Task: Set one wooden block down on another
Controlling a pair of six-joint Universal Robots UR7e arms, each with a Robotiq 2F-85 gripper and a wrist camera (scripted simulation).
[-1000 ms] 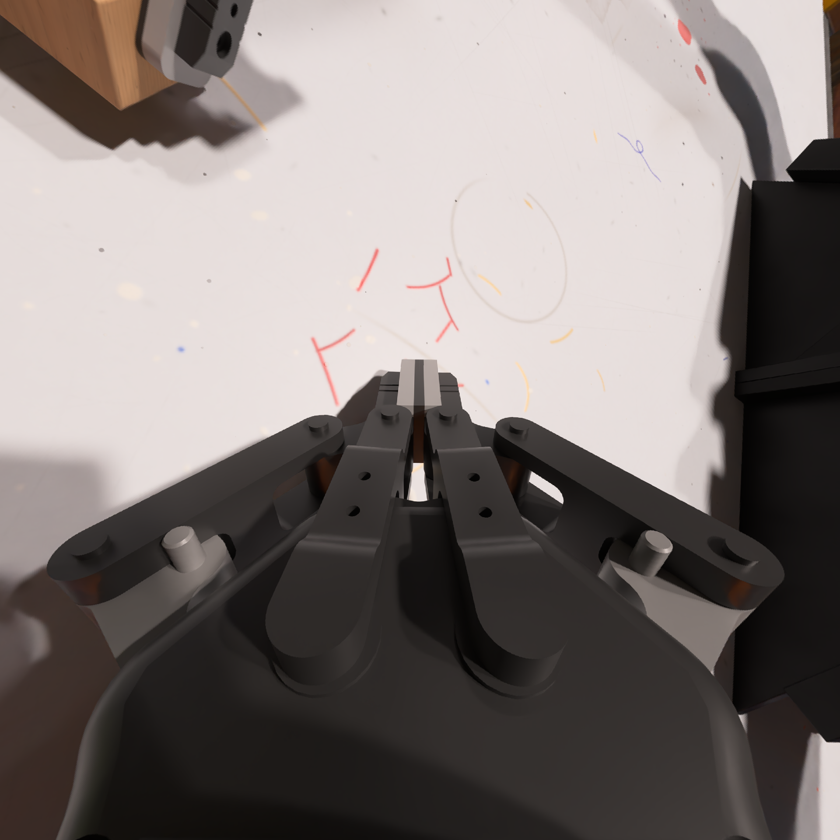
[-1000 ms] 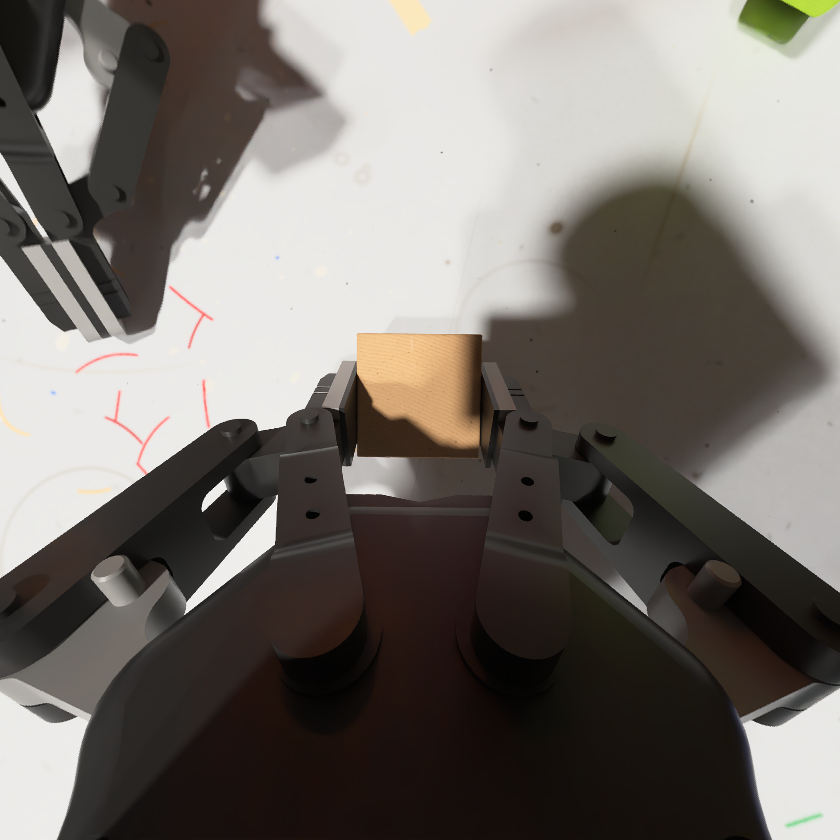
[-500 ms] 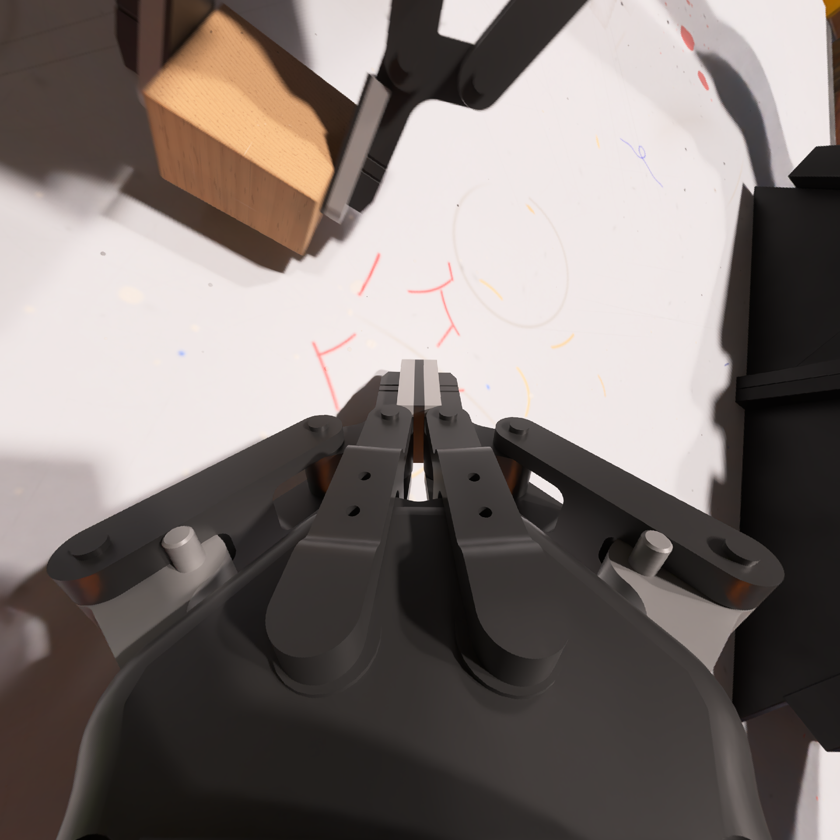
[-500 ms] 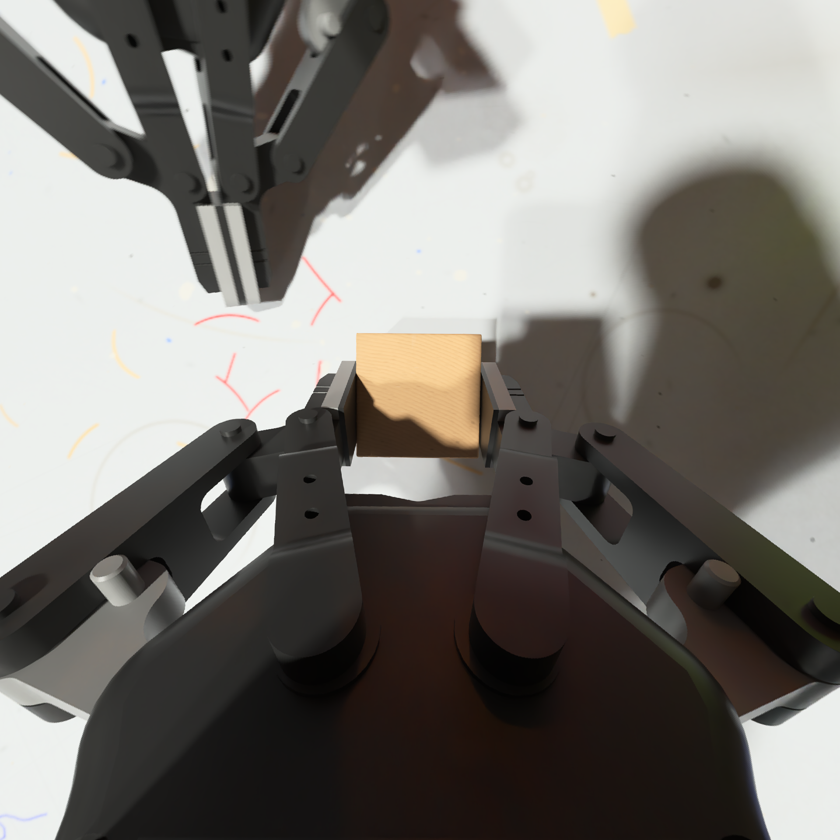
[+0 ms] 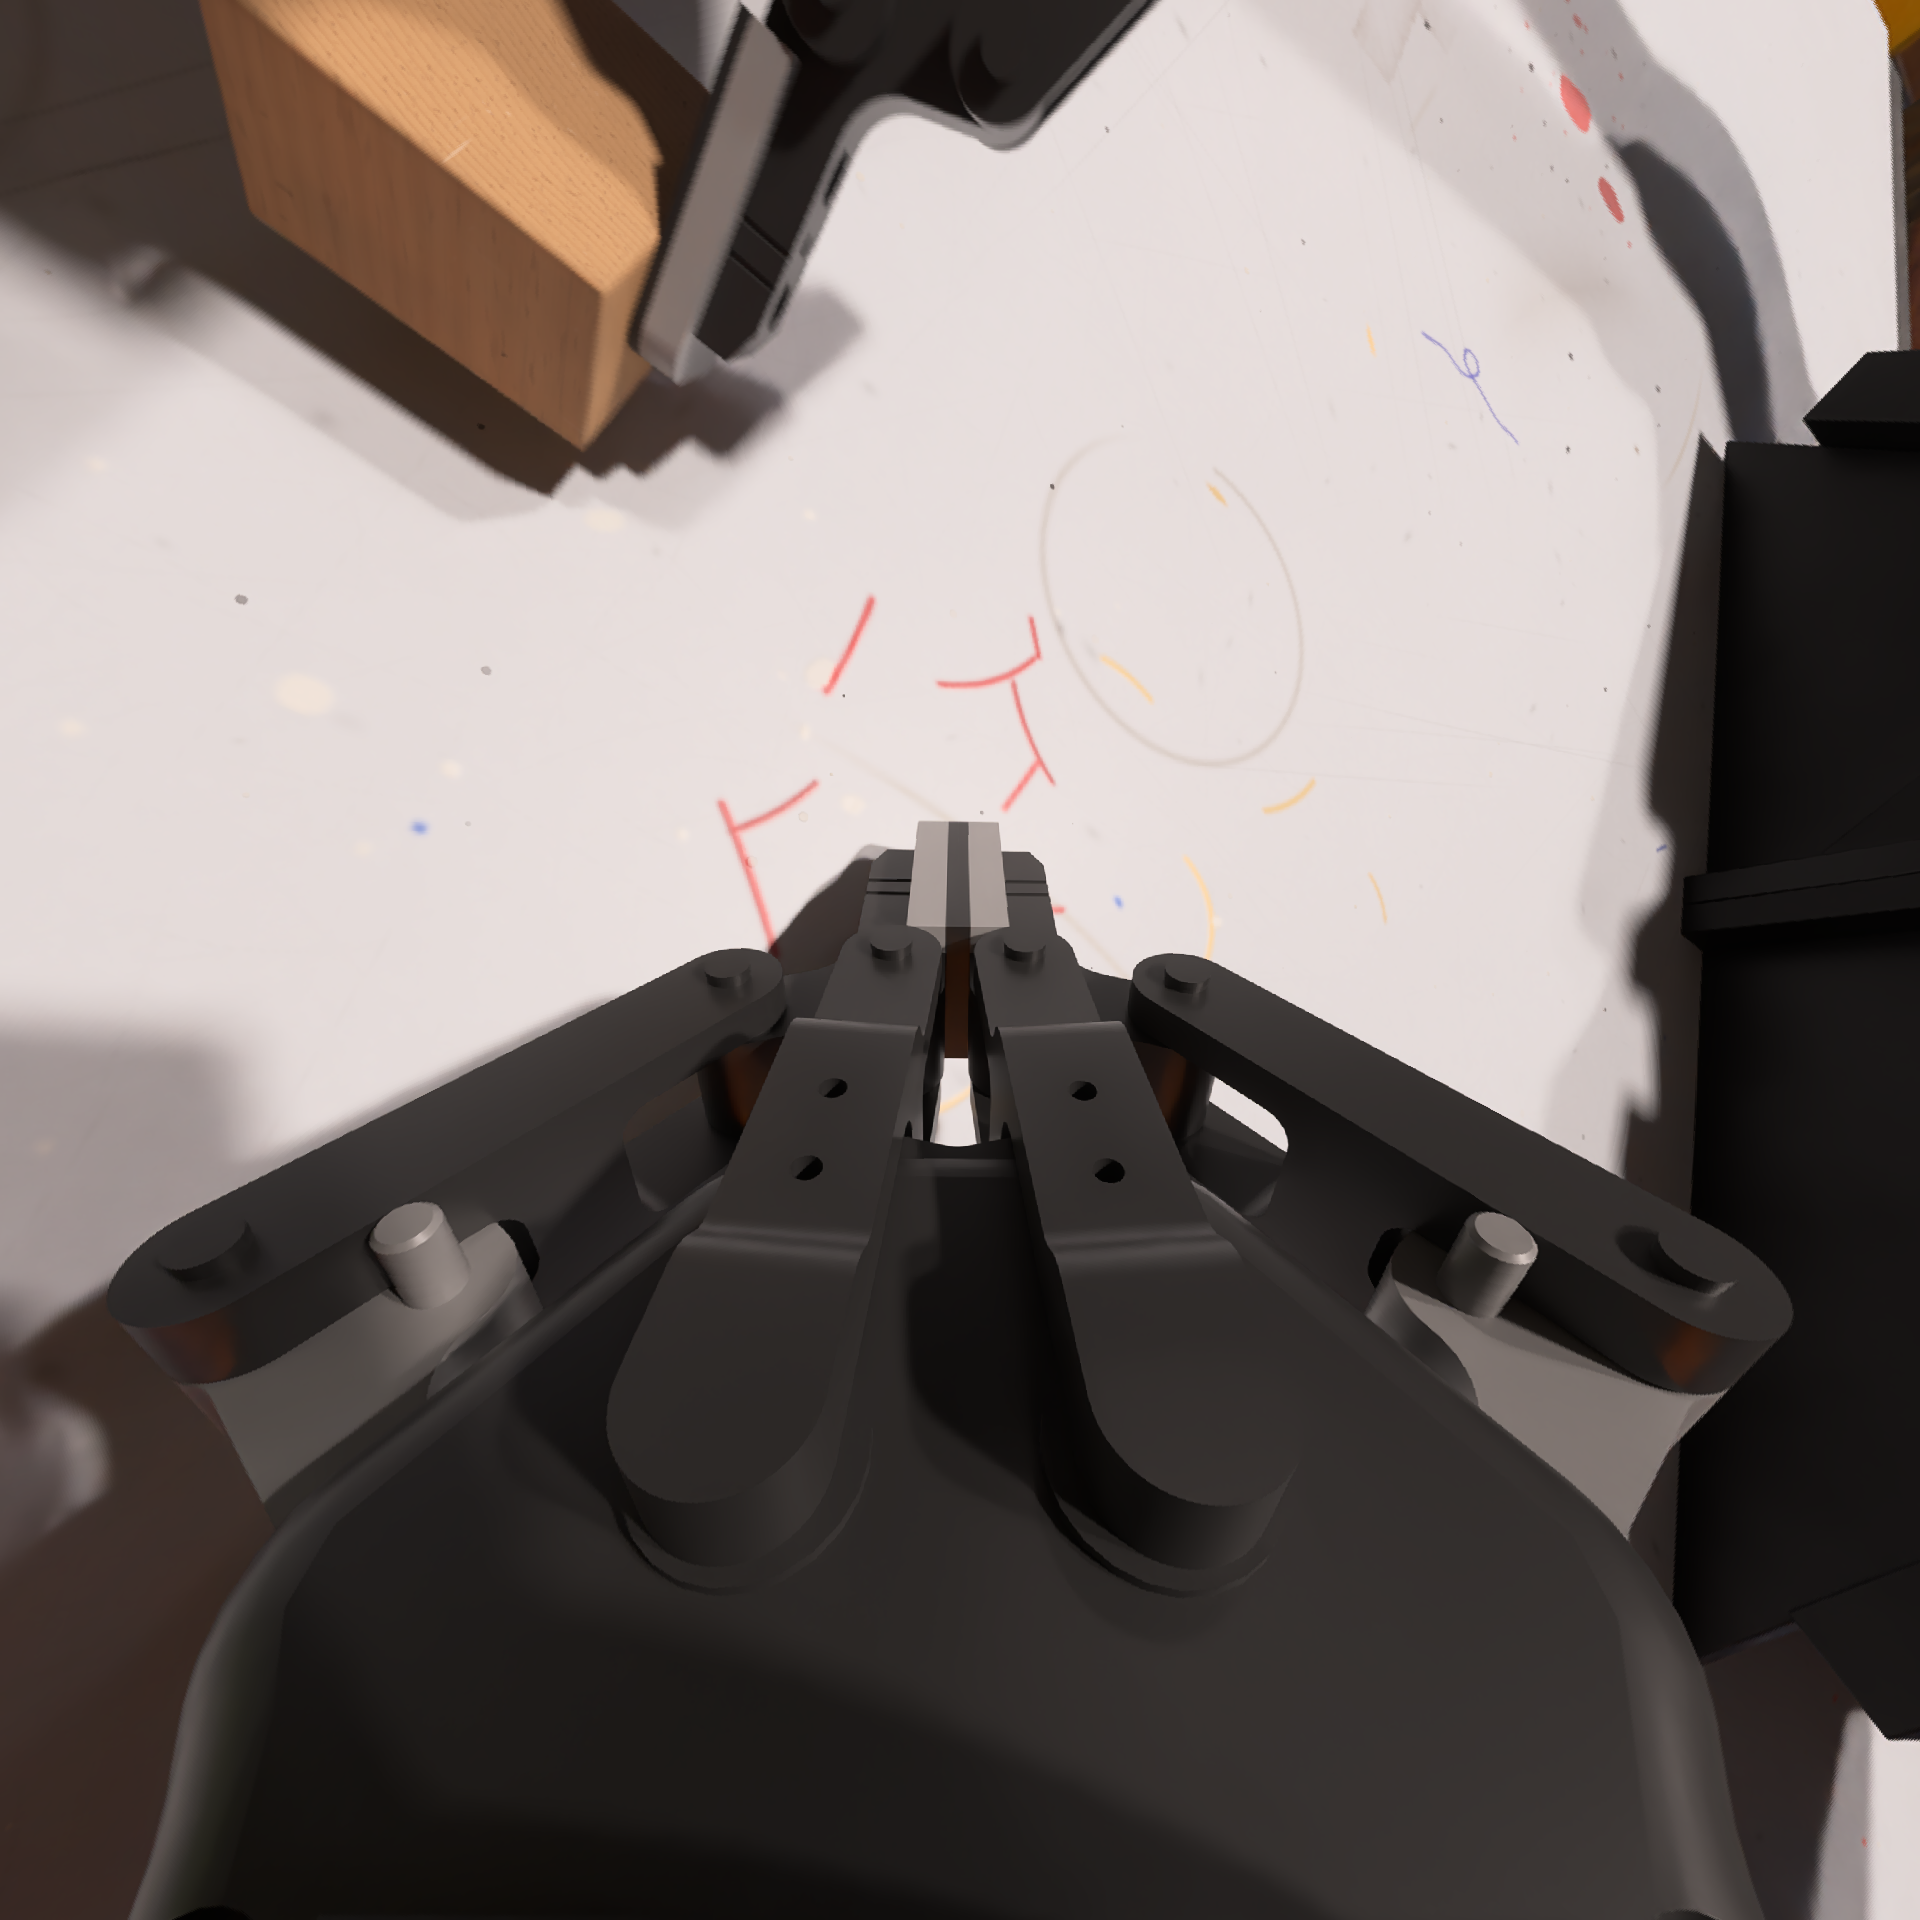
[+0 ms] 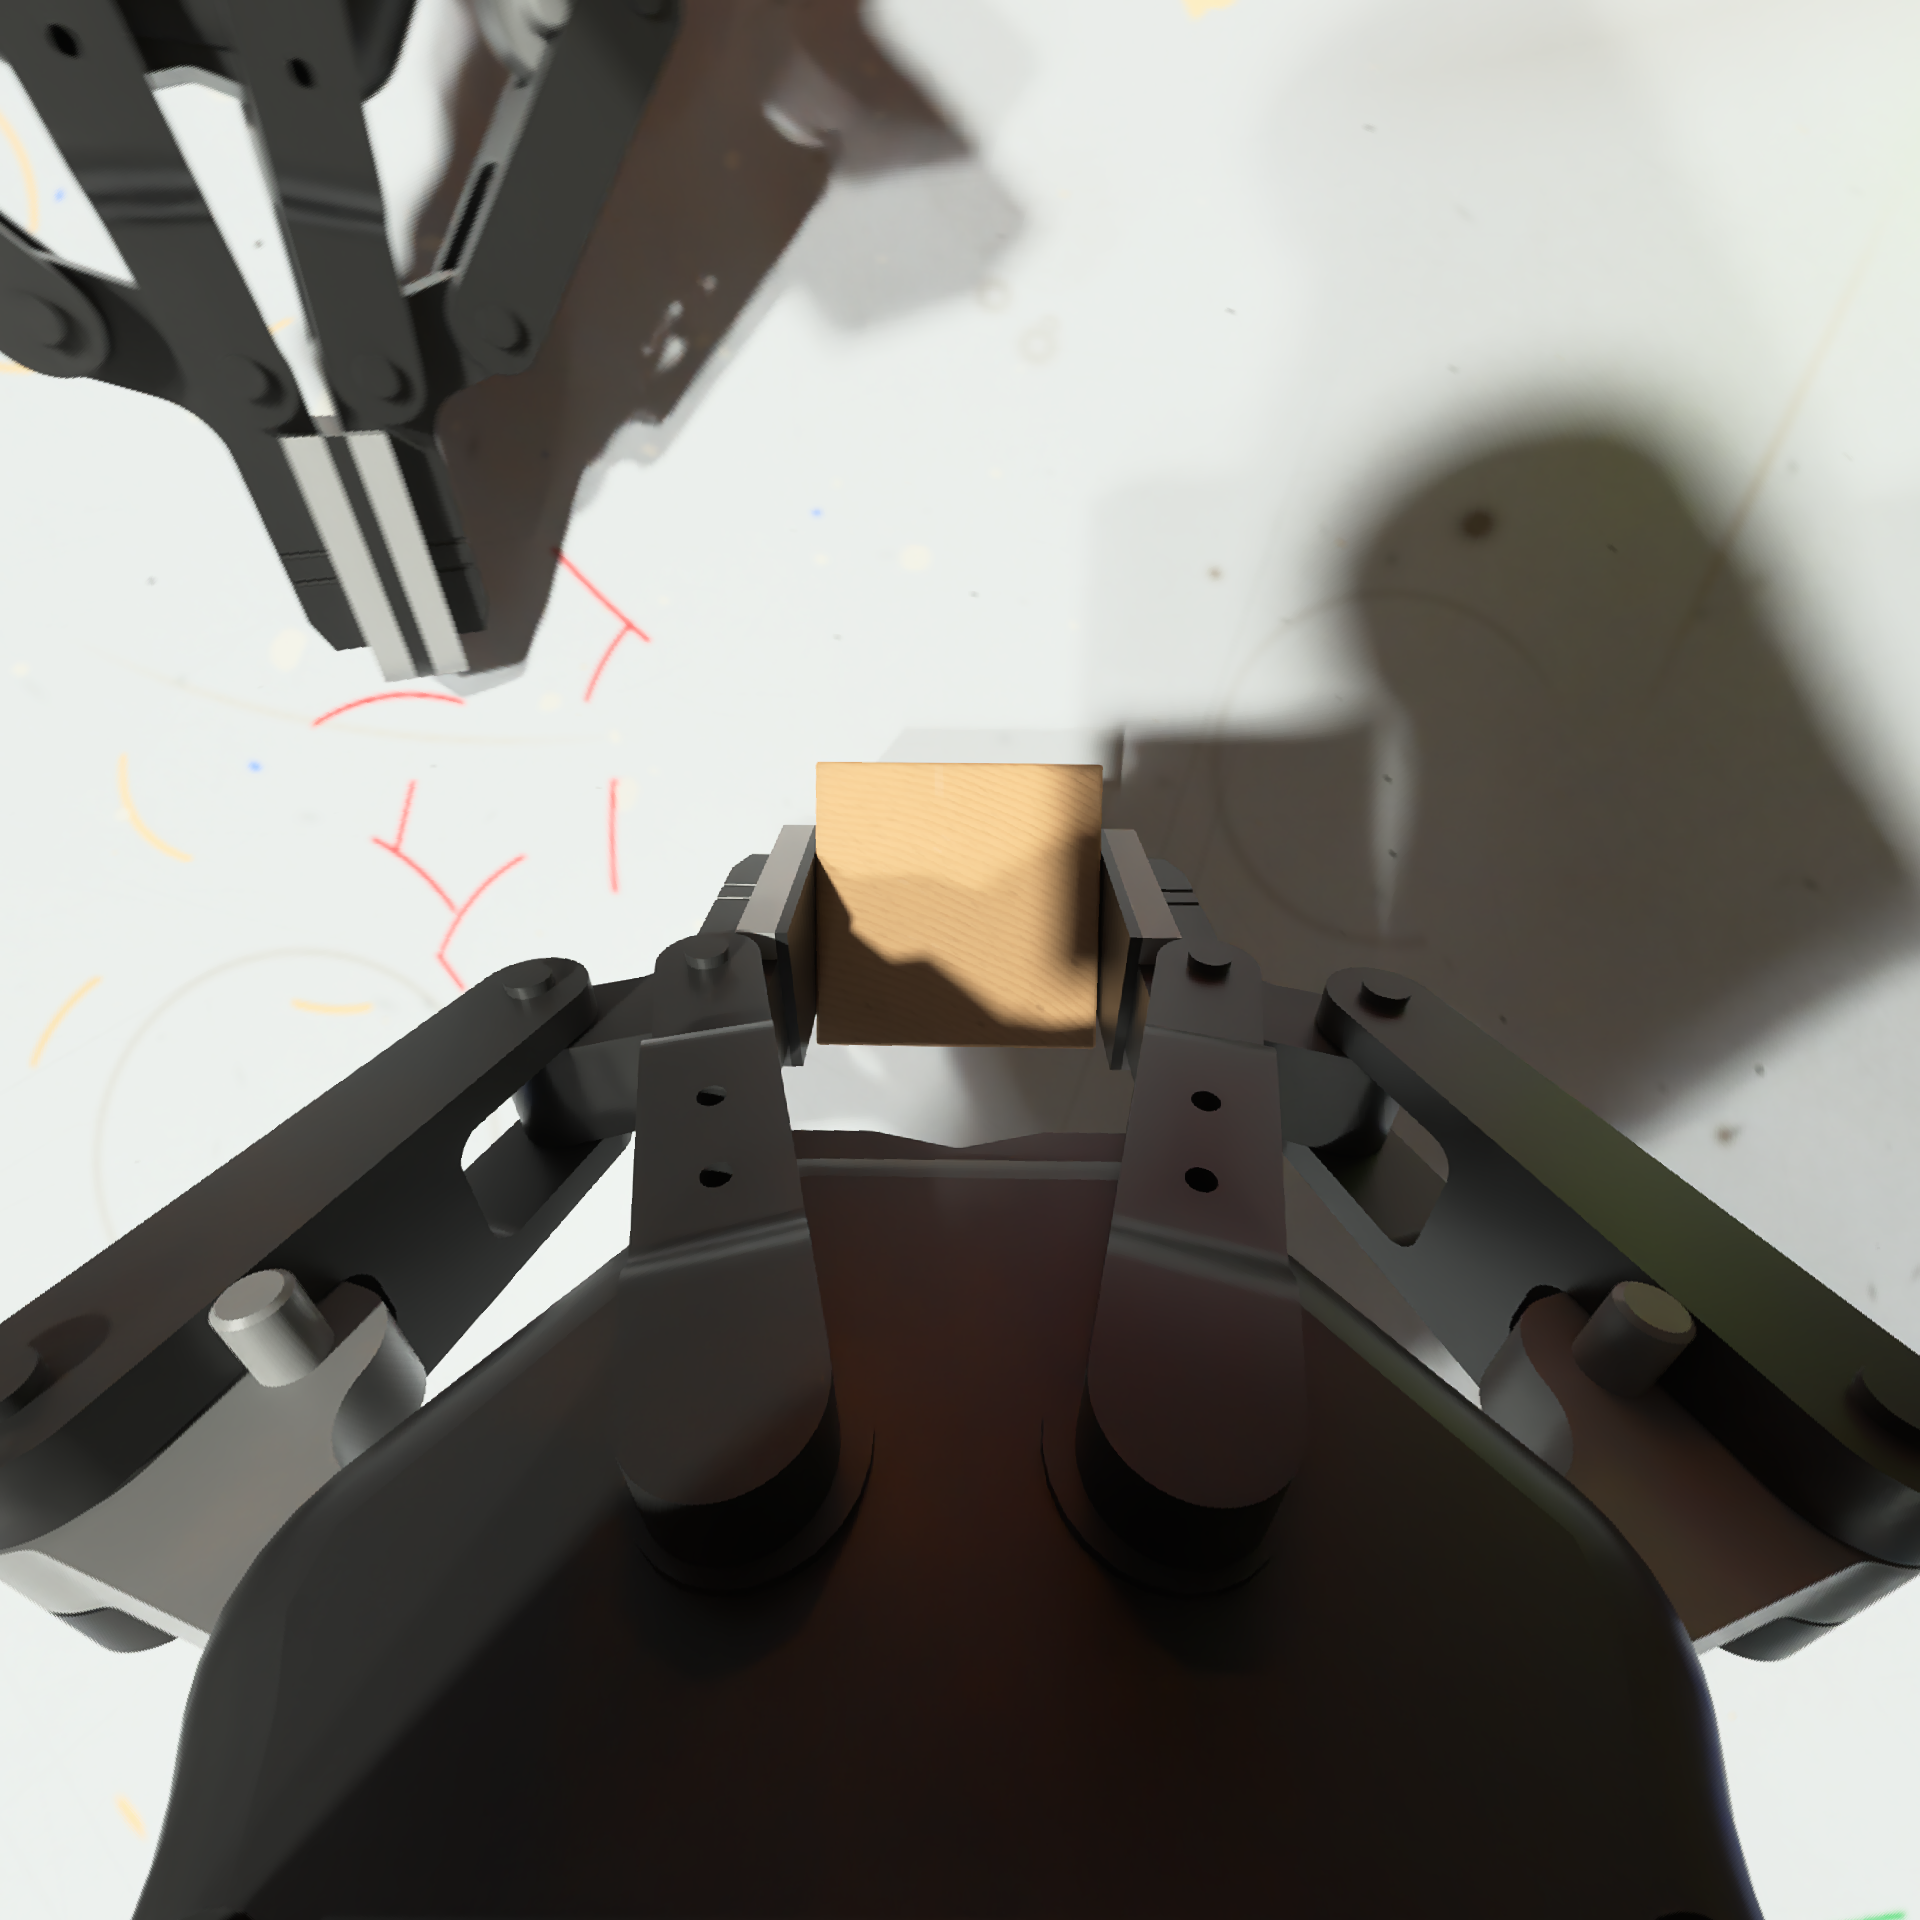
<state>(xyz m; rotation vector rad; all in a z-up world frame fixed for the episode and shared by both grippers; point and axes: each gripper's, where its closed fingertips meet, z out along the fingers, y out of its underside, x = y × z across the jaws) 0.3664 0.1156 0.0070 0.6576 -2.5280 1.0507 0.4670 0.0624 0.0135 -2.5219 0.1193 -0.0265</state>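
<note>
**Q:** Between the right gripper's (image 6: 958,914) fingers, what is being held, and why that way?

**A:** A wooden block (image 6: 958,902), light tan and cube-shaped. The two fingers are clamped flat against its left and right faces, so its underside is free. That looks like a grip chosen for lowering it squarely onto another block. It hangs above the white table (image 6: 1039,499), casting a shadow to the right.

**Q:** Where is the second block?

**A:** Neither view shows one. In the left wrist view the same block (image 5: 436,197) appears at the far left, with one finger of the right gripper pressed to its side. The stacking step is likely some way off, since the target must first come into view.

**Q:** And the left gripper?

**A:** The left gripper (image 5: 957,875) hovers over the table with its fingers pressed together and nothing between them. In the right wrist view it sits at the far left, near the block but apart from it.

**Q:** Anything else around, or in the way?

**A:** Red pen marks (image 5: 997,707) and a faint pencilled circle (image 5: 1172,601) lie on the table between the grippers. A black box-like body (image 5: 1813,935) stands at the right edge of the left wrist view. I judge the idle left gripper the main obstacle if the block travels leftward.
</note>
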